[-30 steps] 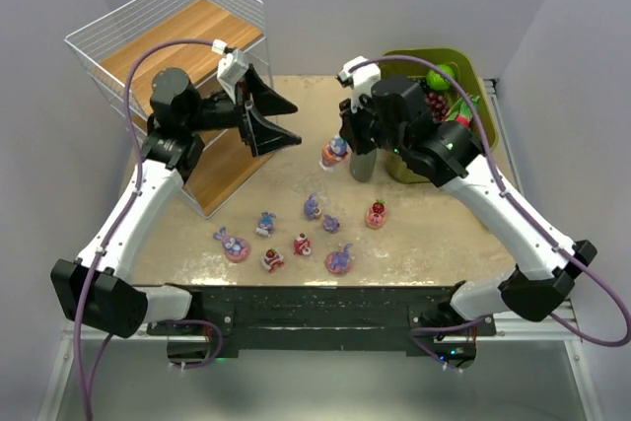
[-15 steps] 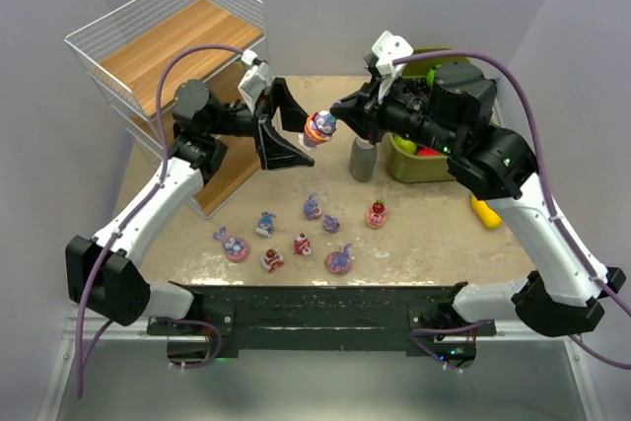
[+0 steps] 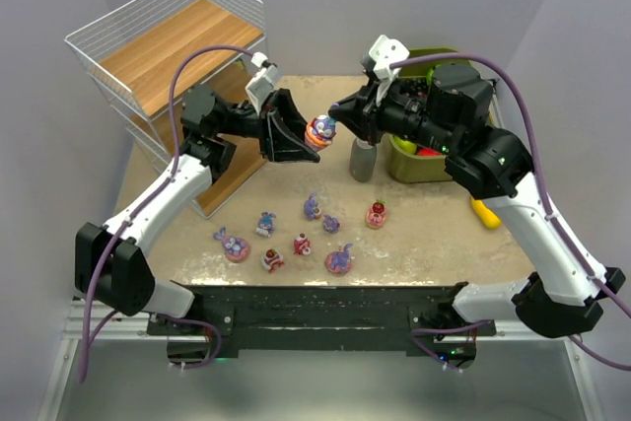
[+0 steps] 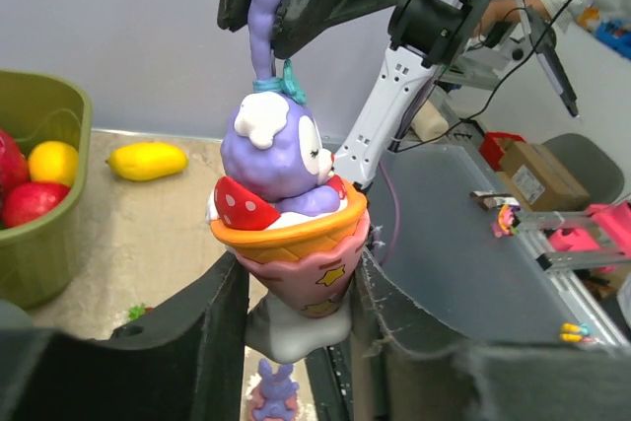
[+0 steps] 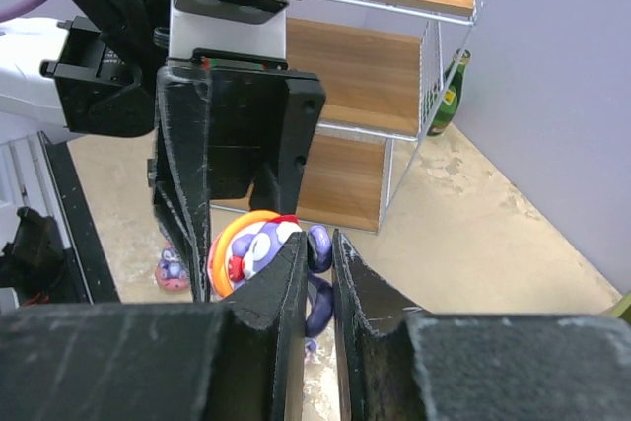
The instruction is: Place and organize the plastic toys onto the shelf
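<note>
Left wrist view: my left gripper point(image 4: 296, 293) closes on the pink cup of the bunny point(image 4: 276, 150) in mid-air, while my right gripper point(image 5: 315, 253) pinches its ear. Other toys point(image 3: 301, 229) sit on the table point(image 3: 424, 234) below. The shelf point(image 3: 168, 41) stands left, the bin point(image 4: 35, 244) and lemon point(image 4: 146, 160) right.

The shelf point(image 3: 168, 41) stands at the far left of the bench point(image 3: 434, 234). The bin point(image 3: 402, 165) sits at the far right, with a cylinder point(image 3: 363, 160) just left of it and a fruit point(image 3: 486, 212) on its near side. Eight toys point(image 3: 302, 244) cluster near centre. Above them, one figurine point(image 3: 319, 131) hangs between the left gripper point(image 3: 301, 137) and the right gripper point(image 3: 340, 110).
</note>
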`<action>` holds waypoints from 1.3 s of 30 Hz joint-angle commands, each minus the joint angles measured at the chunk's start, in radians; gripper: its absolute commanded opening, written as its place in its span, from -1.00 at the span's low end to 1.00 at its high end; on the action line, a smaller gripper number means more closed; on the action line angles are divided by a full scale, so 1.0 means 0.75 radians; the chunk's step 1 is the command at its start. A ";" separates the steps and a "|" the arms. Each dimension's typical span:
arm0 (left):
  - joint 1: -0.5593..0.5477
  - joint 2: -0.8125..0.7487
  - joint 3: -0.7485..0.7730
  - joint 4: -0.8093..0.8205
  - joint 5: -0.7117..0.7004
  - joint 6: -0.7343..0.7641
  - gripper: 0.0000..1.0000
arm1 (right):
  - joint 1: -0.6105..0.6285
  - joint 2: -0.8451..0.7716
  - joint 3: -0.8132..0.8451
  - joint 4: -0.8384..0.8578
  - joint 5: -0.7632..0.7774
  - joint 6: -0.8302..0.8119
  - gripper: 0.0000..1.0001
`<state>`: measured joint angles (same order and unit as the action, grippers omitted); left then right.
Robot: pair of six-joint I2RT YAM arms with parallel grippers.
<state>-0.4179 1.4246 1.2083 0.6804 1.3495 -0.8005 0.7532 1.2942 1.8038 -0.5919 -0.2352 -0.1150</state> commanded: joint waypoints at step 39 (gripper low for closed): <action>-0.028 -0.286 0.009 -0.422 -1.079 0.671 -1.00 | 0.018 0.389 0.391 0.149 0.371 0.808 0.61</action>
<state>-0.4343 1.2308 1.2118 0.2829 0.5526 -0.3176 0.7658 1.5753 2.0315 -0.5148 0.0357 0.4732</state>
